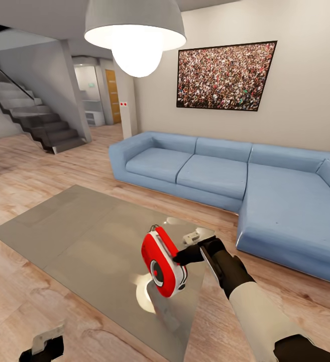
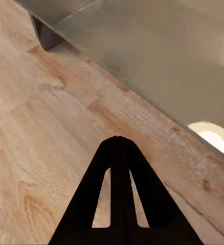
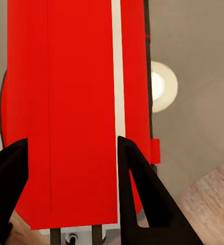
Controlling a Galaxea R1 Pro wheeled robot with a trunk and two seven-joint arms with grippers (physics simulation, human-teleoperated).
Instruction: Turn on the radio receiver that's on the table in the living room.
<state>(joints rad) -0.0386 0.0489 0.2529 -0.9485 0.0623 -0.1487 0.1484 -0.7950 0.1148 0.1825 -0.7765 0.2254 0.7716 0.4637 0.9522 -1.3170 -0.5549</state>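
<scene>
Pinching the red, white-banded radio receiver [image 1: 163, 262] above the table [image 1: 84, 236], right tool [image 1: 182, 257]; left tool [image 2: 118, 139] pressed together.

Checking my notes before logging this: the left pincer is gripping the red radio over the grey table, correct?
Not quite. The right pincer grips the radio over the table, as the head view shows. The left pincer is shut on nothing, over the floor.

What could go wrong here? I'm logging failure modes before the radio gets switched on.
The radio receiver is held tilted in the right claw above the table; a slipping grip could drop it onto the glossy top. The shut left claw hangs low beside the table edge.
</scene>
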